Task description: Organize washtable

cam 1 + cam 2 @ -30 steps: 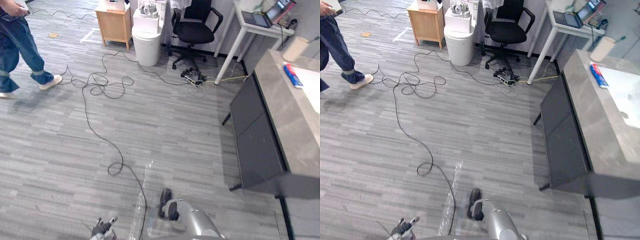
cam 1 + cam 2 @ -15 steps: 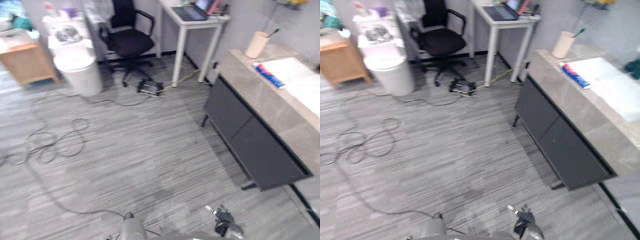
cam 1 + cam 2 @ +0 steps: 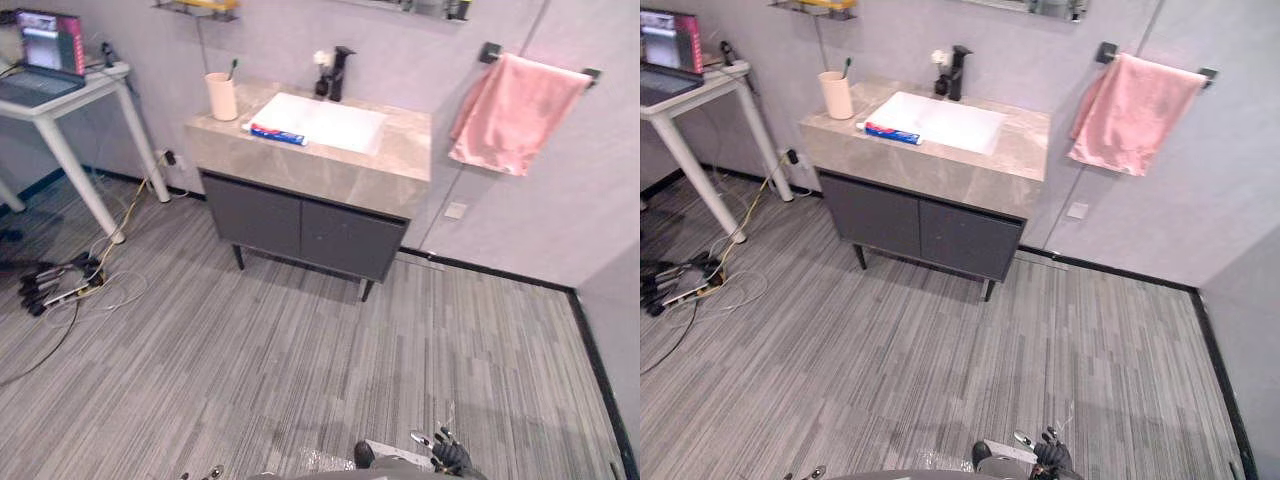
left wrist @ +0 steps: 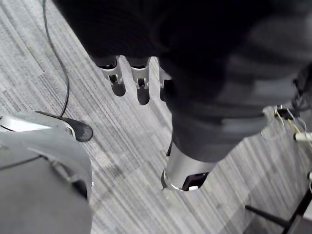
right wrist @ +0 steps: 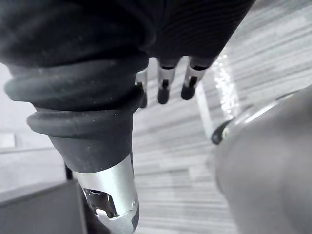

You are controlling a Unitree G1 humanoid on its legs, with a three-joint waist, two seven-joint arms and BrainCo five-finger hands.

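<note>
Washtable surface [image 3: 402, 150] stands against the wall, well apart from the robot, a toothpaste tube [image 3: 277, 133] lying beside the basin [image 3: 320, 120]. Left hand [image 4: 116, 78] and right hand [image 5: 164, 88] hang relaxed, empty. Seemingly the approach step; next comes walking closer.

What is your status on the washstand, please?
Left hand open, right hand open, both empty. Toothpaste lying beside sink, cup at counter corner. Cables on floor, left of path.
</note>
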